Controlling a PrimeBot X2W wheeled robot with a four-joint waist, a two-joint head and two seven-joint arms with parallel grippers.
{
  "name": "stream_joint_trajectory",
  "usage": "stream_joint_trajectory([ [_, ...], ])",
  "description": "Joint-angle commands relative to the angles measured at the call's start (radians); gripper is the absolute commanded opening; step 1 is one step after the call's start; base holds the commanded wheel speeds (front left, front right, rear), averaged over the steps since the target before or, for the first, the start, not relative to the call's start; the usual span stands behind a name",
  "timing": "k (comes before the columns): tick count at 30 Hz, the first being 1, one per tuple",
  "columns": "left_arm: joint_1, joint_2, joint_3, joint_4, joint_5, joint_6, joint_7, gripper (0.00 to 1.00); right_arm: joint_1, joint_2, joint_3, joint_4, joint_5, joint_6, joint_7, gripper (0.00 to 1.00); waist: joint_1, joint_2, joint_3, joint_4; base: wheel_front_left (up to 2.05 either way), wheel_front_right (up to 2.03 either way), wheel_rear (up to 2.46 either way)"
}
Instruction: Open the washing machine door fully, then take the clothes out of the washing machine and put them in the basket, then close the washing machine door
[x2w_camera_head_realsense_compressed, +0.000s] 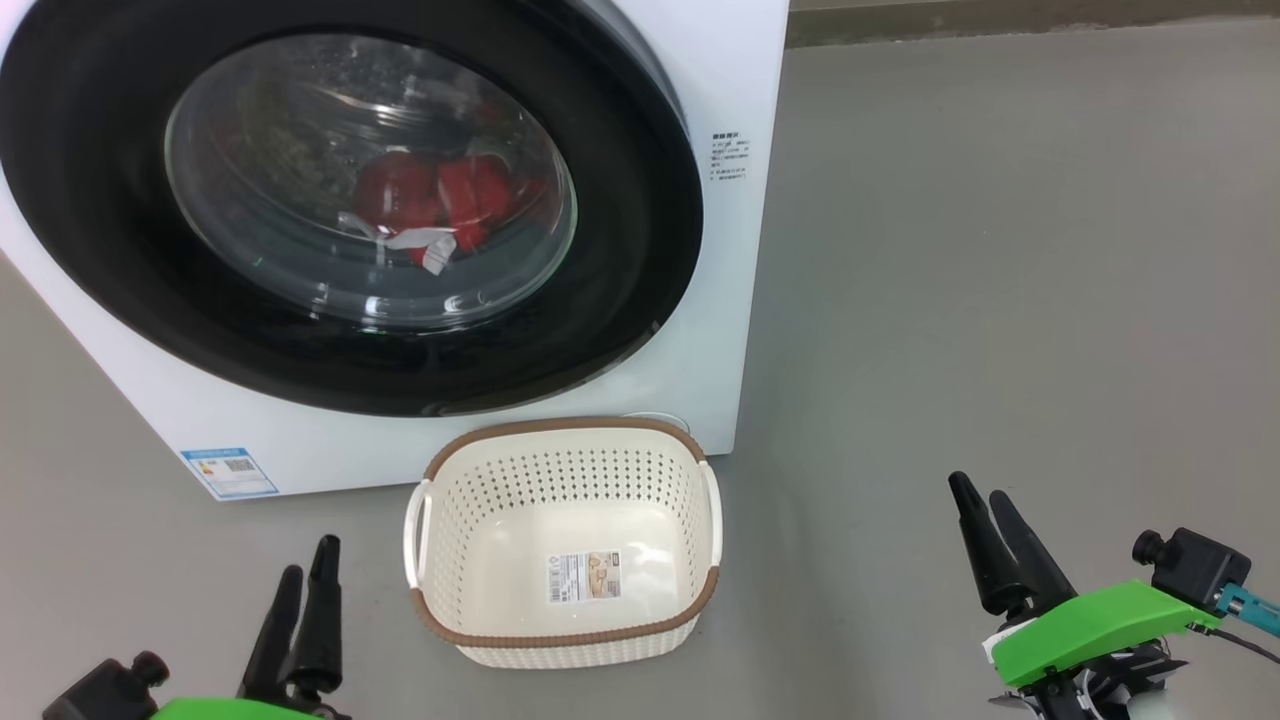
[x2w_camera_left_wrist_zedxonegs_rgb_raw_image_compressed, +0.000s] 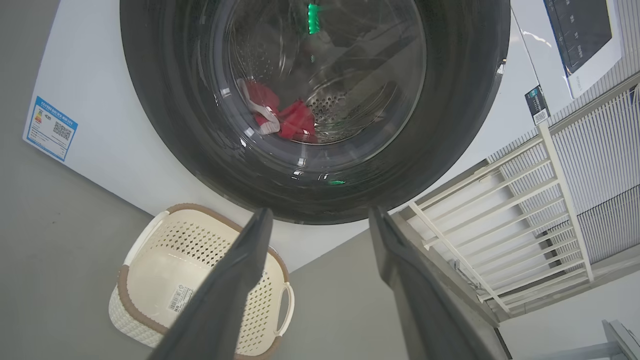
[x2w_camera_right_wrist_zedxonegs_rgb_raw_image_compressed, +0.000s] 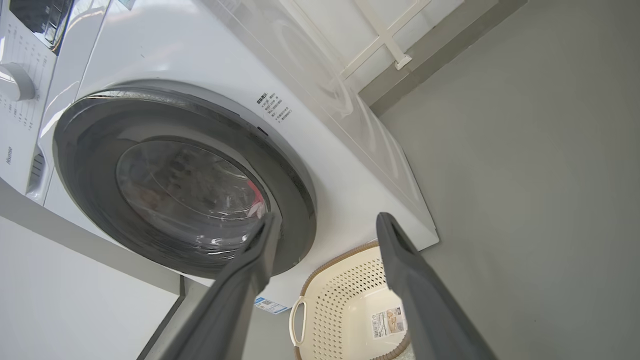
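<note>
The washing machine (x2w_camera_head_realsense_compressed: 720, 300) fills the upper left of the head view. Its door (x2w_camera_head_realsense_compressed: 640, 250), black-rimmed with a glass bowl, lies against the front, though the right edge seems to stand a little off it. Red clothes (x2w_camera_head_realsense_compressed: 440, 205) with white trim lie in the drum behind the glass (x2w_camera_left_wrist_zedxonegs_rgb_raw_image_compressed: 295, 122) (x2w_camera_right_wrist_zedxonegs_rgb_raw_image_compressed: 256, 197). The basket (x2w_camera_head_realsense_compressed: 560, 428) stands on the floor just in front of the machine, holding nothing but its label (x2w_camera_left_wrist_zedxonegs_rgb_raw_image_compressed: 122, 280) (x2w_camera_right_wrist_zedxonegs_rgb_raw_image_compressed: 345, 290). My left gripper (x2w_camera_head_realsense_compressed: 308, 560) (x2w_camera_left_wrist_zedxonegs_rgb_raw_image_compressed: 321, 212) hangs open left of the basket. My right gripper (x2w_camera_head_realsense_compressed: 980, 490) (x2w_camera_right_wrist_zedxonegs_rgb_raw_image_compressed: 328, 216) is open well to its right.
Grey floor (x2w_camera_head_realsense_compressed: 1000, 250) stretches to the right of the machine. A blue sticker (x2w_camera_head_realsense_compressed: 228, 472) marks the machine's lower left corner. A white slatted rack (x2w_camera_left_wrist_zedxonegs_rgb_raw_image_compressed: 500, 225) stands beside the machine. The control panel (x2w_camera_right_wrist_zedxonegs_rgb_raw_image_compressed: 30, 20) with a dial sits above the door.
</note>
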Motion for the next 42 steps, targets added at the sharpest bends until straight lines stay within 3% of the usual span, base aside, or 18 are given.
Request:
stream_joint_trajectory([
  [1,-0.046,0.011,0.021,-0.038,0.04,0.003,-0.014,1.0,-0.051,-0.008,0.012,-0.032,-0.039,0.0,-0.014,1.0,-0.0001,-0.0001,0.002,0.0,0.0,0.0,0.0],
  [42,-0.062,0.017,0.057,-0.094,0.541,0.003,-0.132,1.0,-0.09,0.009,0.082,-0.053,-0.485,0.0,-0.132,1.0,-0.0001,-0.0001,0.006,0.001,0.0,0.0,0.0],
])
